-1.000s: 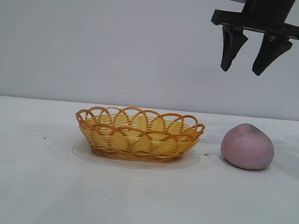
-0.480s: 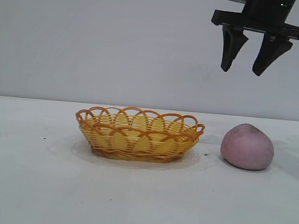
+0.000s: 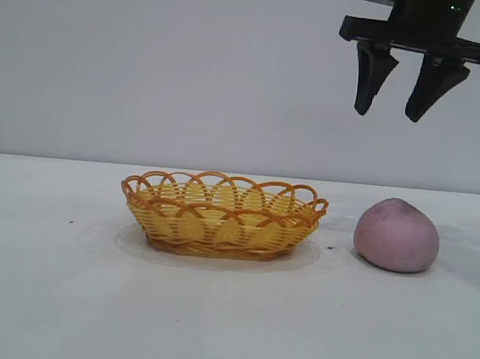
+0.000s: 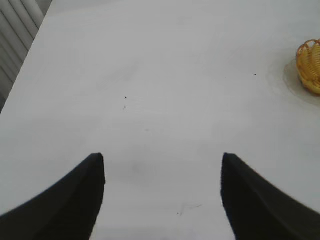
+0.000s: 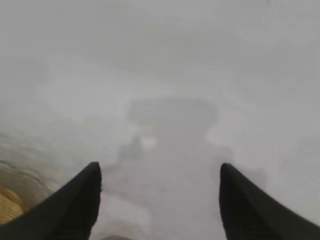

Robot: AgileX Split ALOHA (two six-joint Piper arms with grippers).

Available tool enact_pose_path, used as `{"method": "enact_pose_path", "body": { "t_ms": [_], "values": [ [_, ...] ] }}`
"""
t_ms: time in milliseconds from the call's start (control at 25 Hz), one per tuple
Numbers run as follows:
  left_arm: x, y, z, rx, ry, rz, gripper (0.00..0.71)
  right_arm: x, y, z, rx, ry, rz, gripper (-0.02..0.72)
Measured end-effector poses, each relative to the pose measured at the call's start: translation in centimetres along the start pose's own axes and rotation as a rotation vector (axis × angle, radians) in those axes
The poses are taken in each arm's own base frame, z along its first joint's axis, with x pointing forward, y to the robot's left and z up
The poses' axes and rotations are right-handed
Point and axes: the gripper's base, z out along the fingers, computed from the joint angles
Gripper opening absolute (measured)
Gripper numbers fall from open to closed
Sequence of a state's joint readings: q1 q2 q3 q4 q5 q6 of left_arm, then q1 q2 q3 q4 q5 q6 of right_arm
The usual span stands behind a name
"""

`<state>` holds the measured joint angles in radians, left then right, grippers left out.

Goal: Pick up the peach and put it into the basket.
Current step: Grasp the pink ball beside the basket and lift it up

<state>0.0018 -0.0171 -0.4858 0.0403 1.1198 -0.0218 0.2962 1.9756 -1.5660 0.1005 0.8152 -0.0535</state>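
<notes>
The pinkish-mauve peach (image 3: 397, 235) sits on the white table at the right, beside the basket and apart from it. The yellow wicker basket (image 3: 222, 215) with an orange-brown looped rim stands in the middle; its end shows in the left wrist view (image 4: 310, 66) and a corner in the right wrist view (image 5: 9, 206). My right gripper (image 3: 388, 117) hangs open and empty high above the peach, slightly to its left; its fingers also frame the right wrist view (image 5: 159, 170). My left gripper (image 4: 162, 160) is open and empty over bare table, outside the exterior view.
The white table (image 3: 227, 330) runs across the scene with a plain grey wall behind. In the left wrist view a ribbed grey surface (image 4: 17, 30) lies past the table's edge.
</notes>
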Motion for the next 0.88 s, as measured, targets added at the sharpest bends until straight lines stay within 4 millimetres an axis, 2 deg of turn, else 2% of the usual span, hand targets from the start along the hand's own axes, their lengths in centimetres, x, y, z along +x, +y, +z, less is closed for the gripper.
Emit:
{"method": "enact_pose_path", "body": {
  "t_ms": [120, 360, 560, 880],
  "values": [
    [0.0, 0.0, 0.0, 0.0, 0.0, 0.0, 0.486, 0.2, 0.0, -0.1, 0.003, 0.025, -0.004, 0.434],
    [0.0, 0.0, 0.0, 0.0, 0.0, 0.0, 0.486, 0.7, -0.3, -1.9, 0.045, 0.072, -0.045, 0.434],
    [0.0, 0.0, 0.0, 0.0, 0.0, 0.0, 0.486, 1.8, -0.1, -2.4, 0.046, 0.192, -0.052, 0.434],
    [0.0, 0.0, 0.0, 0.0, 0.0, 0.0, 0.486, 3.1, 2.5, -2.4, 0.017, 0.327, -0.106, 0.434]
  ]
}}
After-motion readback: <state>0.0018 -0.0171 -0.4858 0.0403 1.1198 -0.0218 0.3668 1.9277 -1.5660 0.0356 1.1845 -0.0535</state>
